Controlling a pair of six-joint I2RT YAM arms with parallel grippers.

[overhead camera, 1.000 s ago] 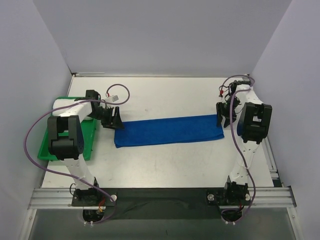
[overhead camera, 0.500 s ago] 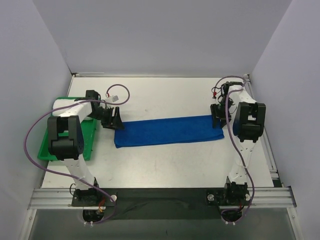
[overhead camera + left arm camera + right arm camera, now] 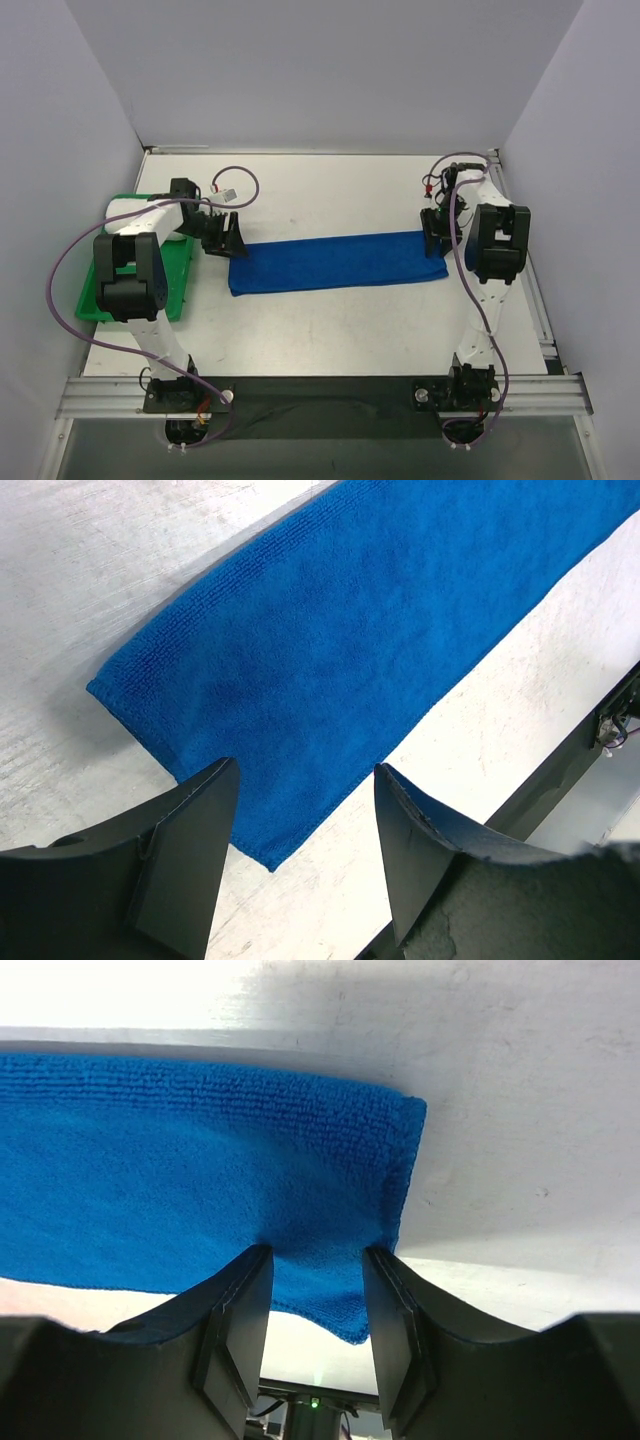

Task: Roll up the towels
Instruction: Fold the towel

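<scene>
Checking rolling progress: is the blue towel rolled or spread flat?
Spread flat: the blue towel lies as a long strip on the table, both ends flat, unrolled.

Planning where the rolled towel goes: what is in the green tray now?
At the far end of the green tray lies a white towel. The left arm covers the tray's middle, so whatever else may lie there is hidden.

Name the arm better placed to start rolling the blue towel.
Right, probably. The right claw is down at the short end of the blue towel, fingers straddling its edge near a corner. The left claw hangs open over the opposite end, apparently not touching the cloth.
</scene>
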